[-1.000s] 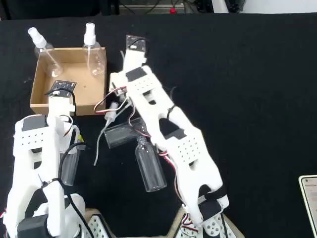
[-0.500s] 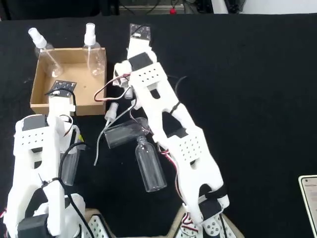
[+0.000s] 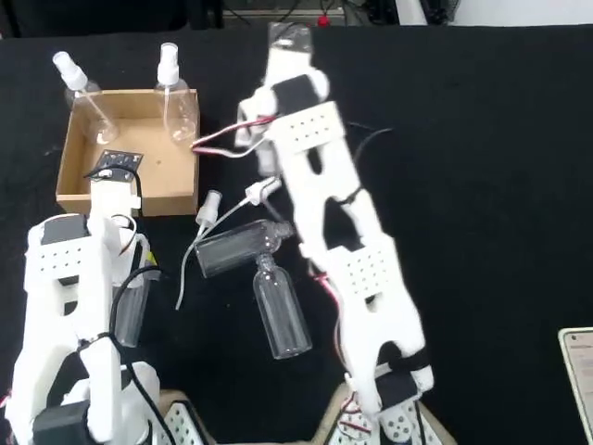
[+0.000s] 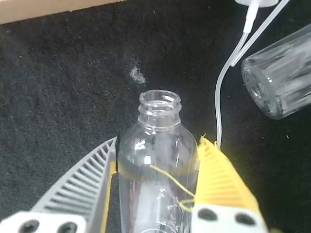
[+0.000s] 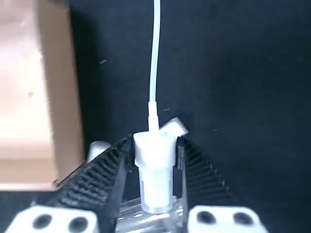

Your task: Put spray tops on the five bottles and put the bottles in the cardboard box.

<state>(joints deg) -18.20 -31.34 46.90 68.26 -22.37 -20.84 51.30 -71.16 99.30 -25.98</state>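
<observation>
My left gripper (image 4: 158, 170) is shut on a clear bottle (image 4: 159, 141) with an open neck; in the high view this bottle (image 3: 130, 311) is at the lower left beside the left arm. My right gripper (image 5: 154, 160) is shut on a white spray top (image 5: 154, 170) whose thin tube points away from the camera. In the high view this spray top (image 3: 262, 191) hangs under the right arm, just right of the cardboard box (image 3: 79, 190). Two bottles with spray tops (image 3: 176, 102) lean in the box. Two open bottles (image 3: 236, 247) (image 3: 281, 311) lie on the table.
A loose spray top (image 3: 208, 209) with a long tube lies beside the box's near right corner, next to the lying bottles. In the left wrist view its tube (image 4: 228, 77) runs close past my yellow finger. The table is covered with black cloth.
The right arm has swung toward the far side and to the right, carrying the spray top up off the table. The left arm and its bottle have not moved.
</observation>
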